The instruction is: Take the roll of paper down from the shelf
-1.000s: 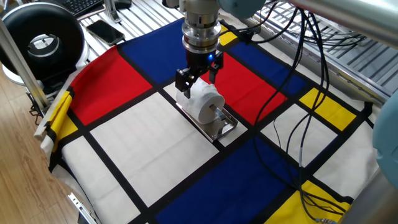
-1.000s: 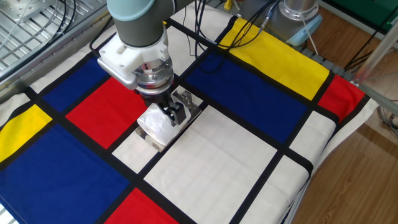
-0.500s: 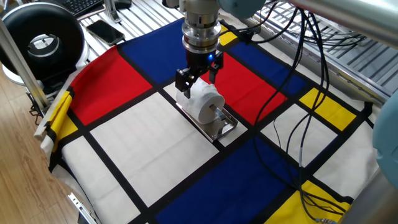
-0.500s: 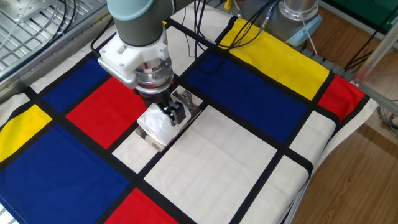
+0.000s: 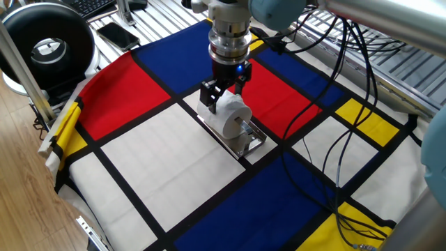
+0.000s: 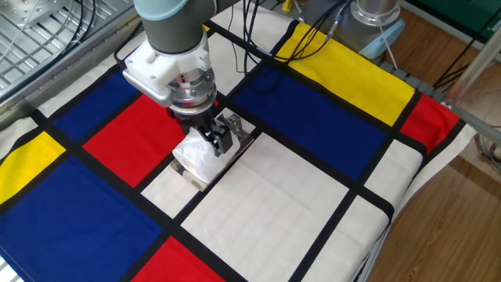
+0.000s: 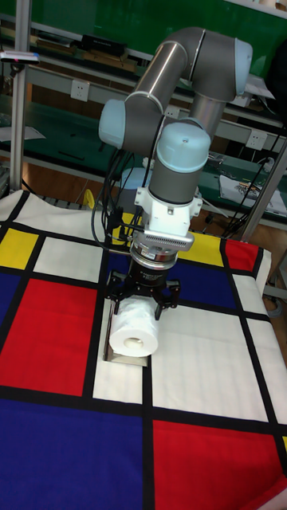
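The white roll of paper point(image 5: 233, 116) lies on its side on the shelf point(image 5: 254, 140), a small shiny silver holder resting on the white square of the checked cloth. My gripper point(image 5: 222, 97) points down at the roll's back end, with one black finger point(image 7: 117, 289) on each side of it. The jaws look open and straddle the roll; I cannot see firm contact. From the front, the roll point(image 7: 134, 323) shows its hollow core, and the shelf's plate point(image 7: 127, 360) peeks out below it. In the other fixed view the gripper point(image 6: 214, 141) hides most of the roll point(image 6: 194, 153).
A large black reel point(image 5: 47, 44) stands at the far left, beside a phone point(image 5: 119, 35). Black cables point(image 5: 327, 104) hang and trail over the cloth on the right. The cloth's edge drops off near the wooden floor point(image 6: 462, 227). A slatted metal table point(image 6: 39, 31) borders the cloth.
The gripper has hardly moved, a few pixels in each view. The roll and the shelf have stayed where they were.
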